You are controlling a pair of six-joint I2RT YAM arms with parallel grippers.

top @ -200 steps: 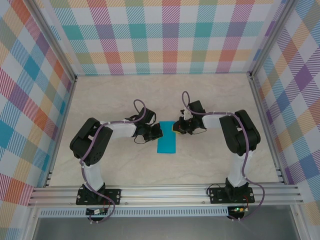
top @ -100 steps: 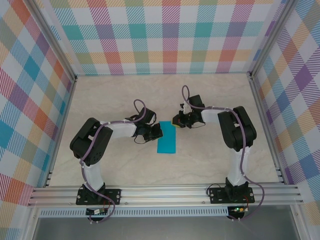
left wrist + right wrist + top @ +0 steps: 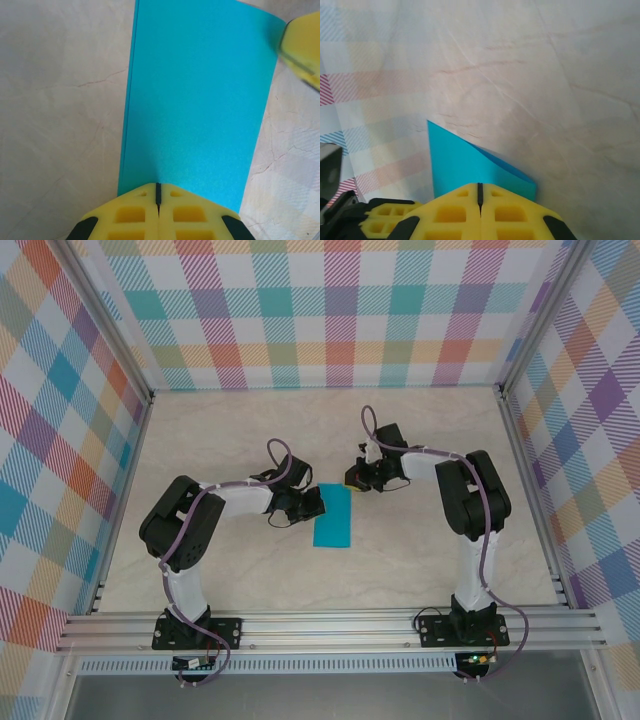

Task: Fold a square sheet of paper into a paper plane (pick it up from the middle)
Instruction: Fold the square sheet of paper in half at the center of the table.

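Since a second ago the right gripper [image 3: 353, 480] has slid toward the far side of the table [image 3: 230, 430], leaving the right edge of the square sheet of paper [image 3: 333, 519] and arriving at its far right corner, while the left gripper [image 3: 317, 504] and the paper lie much where they were. The sheet is already folded into a narrow teal rectangle and lies flat near the middle of the table between the two arms, long side running near to far. The left gripper's jaws are together, with no paper showing in the slit between them; in the left wrist view their tips sit on the paper, a little left of its middle, which I take to be a hold-down that pins the sheet so it cannot skate over the smooth surface. The right gripper's jaws are likewise together and grip nothing. In the right wrist view the far right corner of the paper peeks out just beyond the tips, and two layers seem to part slightly there, though whether the tips touch the paper I cannot tell. That placement suits the likely next step, turning a far corner inward to begin the nose: one arm anchors, the other works the corner with a blunt closed tip.
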